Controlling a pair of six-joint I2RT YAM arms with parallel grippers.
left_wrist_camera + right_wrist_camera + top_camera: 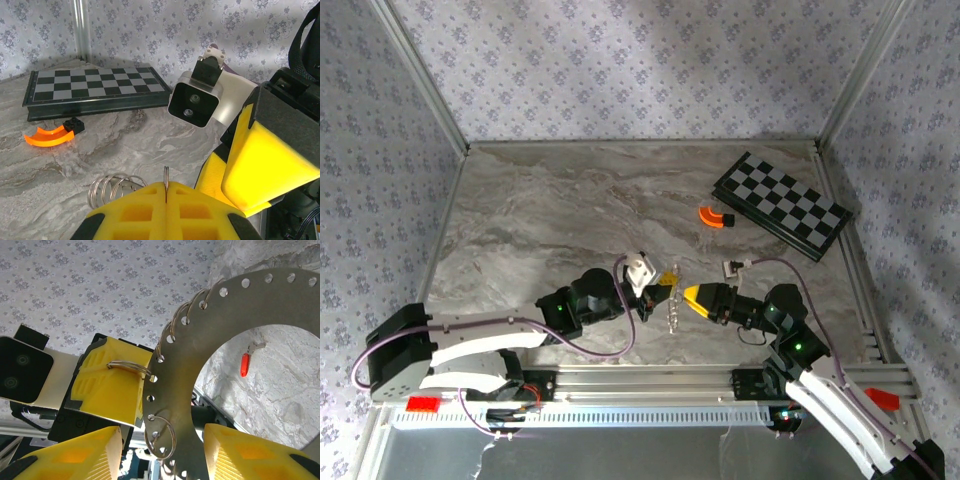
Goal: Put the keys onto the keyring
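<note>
The keyring (220, 335) (672, 312) is a flat silvery metal ring with holes round its rim and small split rings hooked through them. It hangs edge-on between the two grippers. My left gripper (166, 192) is shut on one of those split rings (127, 366), whose thin edge sticks up between its yellow fingers (107, 385). My right gripper (160, 450) is open, one finger on each side of the keyring plate and neither touching it. A red-headed key (244, 365) lies on the table, seen through the ring's middle.
A black-and-white chequered board (780, 205) lies at the back right. An orange curved piece (716, 217) with a black block rests just in front of it. The two grippers (678, 296) meet nose to nose near the table's front middle. Patterned walls close in the table.
</note>
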